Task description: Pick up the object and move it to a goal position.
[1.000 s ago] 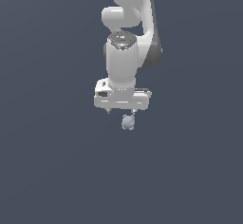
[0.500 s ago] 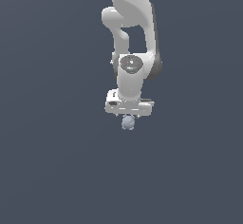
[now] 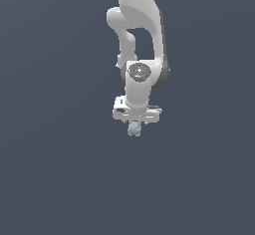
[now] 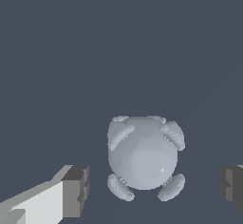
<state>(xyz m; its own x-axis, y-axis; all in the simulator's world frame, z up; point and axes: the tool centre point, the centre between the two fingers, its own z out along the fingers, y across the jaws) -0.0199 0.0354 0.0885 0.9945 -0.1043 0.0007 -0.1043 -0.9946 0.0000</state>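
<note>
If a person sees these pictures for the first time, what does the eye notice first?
First, the white arm coming down from the top of the exterior view against a plain dark grey ground. Next, the small knobbly grey-blue ball right under the hand. In the wrist view the ball lies between the two fingers, with a gap on each side.

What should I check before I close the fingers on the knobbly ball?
1. Ball between the fingers: ok, one dark pad shows on each side in the wrist view.
2. Jaws open: ok, a gap shows on both sides of the ball.
3. Pads touching the ball: not yet, both stand apart.
4. Gripper over the ball: ok in the exterior view.
5. Finger depth around the ball: cannot tell.
6. Goal position: cannot tell, no marker shows.
</note>
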